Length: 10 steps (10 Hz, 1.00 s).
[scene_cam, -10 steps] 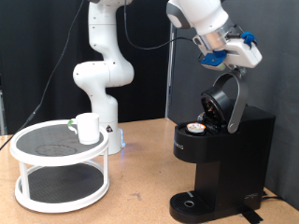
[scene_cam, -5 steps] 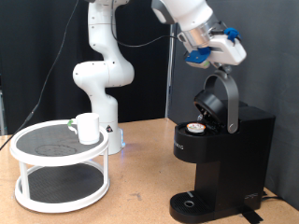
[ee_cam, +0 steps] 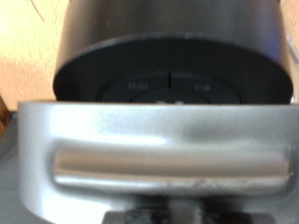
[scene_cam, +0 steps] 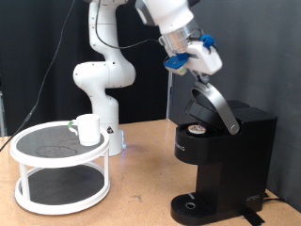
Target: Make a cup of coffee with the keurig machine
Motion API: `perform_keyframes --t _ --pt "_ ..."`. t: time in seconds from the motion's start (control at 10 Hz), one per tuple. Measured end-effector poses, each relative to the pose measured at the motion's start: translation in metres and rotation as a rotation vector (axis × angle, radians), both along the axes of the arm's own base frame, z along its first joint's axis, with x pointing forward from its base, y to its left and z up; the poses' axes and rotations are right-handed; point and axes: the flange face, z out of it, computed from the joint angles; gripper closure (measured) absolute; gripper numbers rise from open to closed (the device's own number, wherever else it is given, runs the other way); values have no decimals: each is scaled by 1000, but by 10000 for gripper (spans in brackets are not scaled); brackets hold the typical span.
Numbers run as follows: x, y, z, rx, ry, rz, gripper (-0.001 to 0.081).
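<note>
The wrist view is filled by the keurig machine [ee_cam: 168, 103] at very close range: a brushed silver lid handle [ee_cam: 168, 163] is seen nearest the camera, and behind it the round black top with faint button markings. The picture is blurred, and no fingers can be made out in it.

In the exterior view, the black keurig machine [scene_cam: 226, 160] is placed on the tabletop [scene_cam: 141, 188] at the exterior view's right. Its hinged lid [scene_cam: 209, 104] is partly lowered and tilted forward (about half shut), and a small pod with a light rim [scene_cam: 196, 129] is seen seated in the brew chamber beneath it. The round drip base [scene_cam: 191, 203] at the foot of the machine carries nothing.

Just above the upper end of the lid, the gripper [scene_cam: 196, 73] is held, with blue parts at the wrist. Whether its fingers are apart or together cannot be told from either view, nor whether the lid is touched.

At the exterior view's left, well apart from the machine, a white two-tier round rack [scene_cam: 28, 174] stands on the table. The cup [scene_cam: 88, 128] is set upright on the upper tier, near its right edge.

Farther back, the white base of the arm [scene_cam: 99, 80] rises behind the rack, against a black curtain [scene_cam: 254, 56].
</note>
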Motion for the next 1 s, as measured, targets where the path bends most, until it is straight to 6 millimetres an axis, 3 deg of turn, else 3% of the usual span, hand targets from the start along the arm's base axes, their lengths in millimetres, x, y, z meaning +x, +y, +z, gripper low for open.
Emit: perform_keyframes --t 0.4,0.7,1.0 --pt "-1 -19 -20 -57 22 -18 806" --pt "-1 -32 -53 -105 35 -45 806" --pt "0 -28 -87 -122 52 -52 806"
